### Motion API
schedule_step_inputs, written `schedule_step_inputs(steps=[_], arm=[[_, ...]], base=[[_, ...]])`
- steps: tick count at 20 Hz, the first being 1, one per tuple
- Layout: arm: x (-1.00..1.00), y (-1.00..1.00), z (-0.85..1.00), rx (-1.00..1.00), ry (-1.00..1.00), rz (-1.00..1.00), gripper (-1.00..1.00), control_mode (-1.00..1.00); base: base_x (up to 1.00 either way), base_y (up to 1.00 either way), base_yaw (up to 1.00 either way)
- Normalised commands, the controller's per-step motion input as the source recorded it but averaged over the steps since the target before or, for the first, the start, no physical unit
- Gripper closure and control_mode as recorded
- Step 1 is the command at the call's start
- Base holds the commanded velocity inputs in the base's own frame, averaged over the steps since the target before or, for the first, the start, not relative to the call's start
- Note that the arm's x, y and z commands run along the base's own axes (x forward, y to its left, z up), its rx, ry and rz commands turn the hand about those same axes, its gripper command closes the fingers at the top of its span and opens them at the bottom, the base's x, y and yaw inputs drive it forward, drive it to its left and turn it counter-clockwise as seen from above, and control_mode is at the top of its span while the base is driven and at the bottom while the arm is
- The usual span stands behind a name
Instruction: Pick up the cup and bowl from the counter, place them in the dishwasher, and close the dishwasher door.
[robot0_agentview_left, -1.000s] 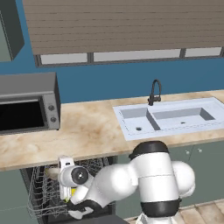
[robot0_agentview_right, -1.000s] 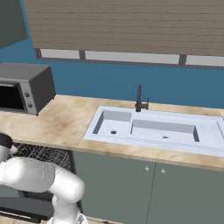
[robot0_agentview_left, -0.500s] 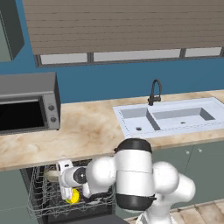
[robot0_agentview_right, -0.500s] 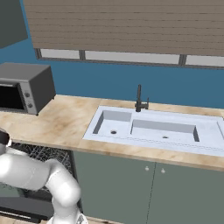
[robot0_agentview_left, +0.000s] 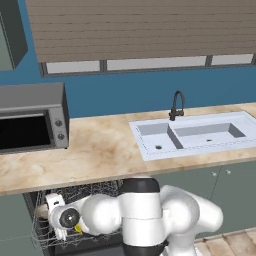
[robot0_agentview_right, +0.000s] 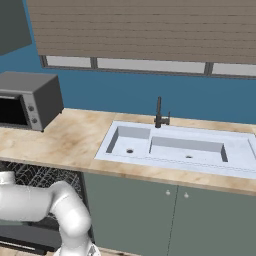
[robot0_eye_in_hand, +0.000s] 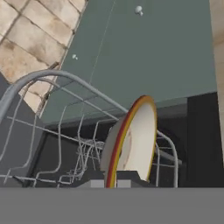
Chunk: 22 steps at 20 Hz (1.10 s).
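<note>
While the arm bends low: its white links fold down in front of the bench (robot0_agentview_left: 100, 150), and the hand sits at the open dishwasher (robot0_agentview_left: 75, 192), over the left part of the wire rack (robot0_agentview_left: 40, 235).
Fingers: the fingers (robot0_eye_in_hand: 97, 178) are drawn close together, pinching the thin edge of the bowl (robot0_eye_in_hand: 131, 140), which rises straight up from between them in the hand view.
Bowl: it is seen nearly edge-on, with a yellow rim, a red line beside it and a pale inside; it hangs just above the grey wires of the rack, with the dark inside of the dishwasher behind it. In the left base view a bit of it shows pale just left of the hand.
Rack: a curved grey bar and thin upright prongs pass around and below the bowl; I cannot tell whether the bowl touches them.
Dishwasher: it stands open under the bench, left of the grey-green cabinet doors (robot0_agentview_right: 165, 215).
Bench: beige marble pattern, with a white double sink (robot0_agentview_left: 195, 135), a dark tap (robot0_agentview_left: 176, 104) and a grey microwave (robot0_agentview_left: 30, 122) at its left end.
Floor: tan tiles (robot0_eye_in_hand: 30, 39) show beyond the cabinet front in the hand view.
</note>
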Motion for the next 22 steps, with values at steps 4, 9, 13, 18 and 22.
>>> schedule_step_inputs(steps=[4, 9, 13, 18, 22], arm=[[-0.01, -0.01, -0.26, 0.26, -0.03, -0.09, 1.0, -1.0], [0.0, 0.0, -0.67, 0.19, 0.0, -0.1, 1.0, -1.0], [0.0, 0.0, -0.6, 0.13, 0.0, -0.16, 1.0, -1.0], [0.01, 0.09, -0.18, 0.13, 0.0, -0.08, 1.0, -1.0], [0.02, 0.21, -0.42, 0.15, 0.01, -0.1, -1.0, -1.0]], base=[[0.0, 0.0, 0.0], [0.0, 0.0, 0.0], [0.0, 0.0, 0.0], [0.0, 0.0, 0.0], [0.0, 0.0, 0.0]])
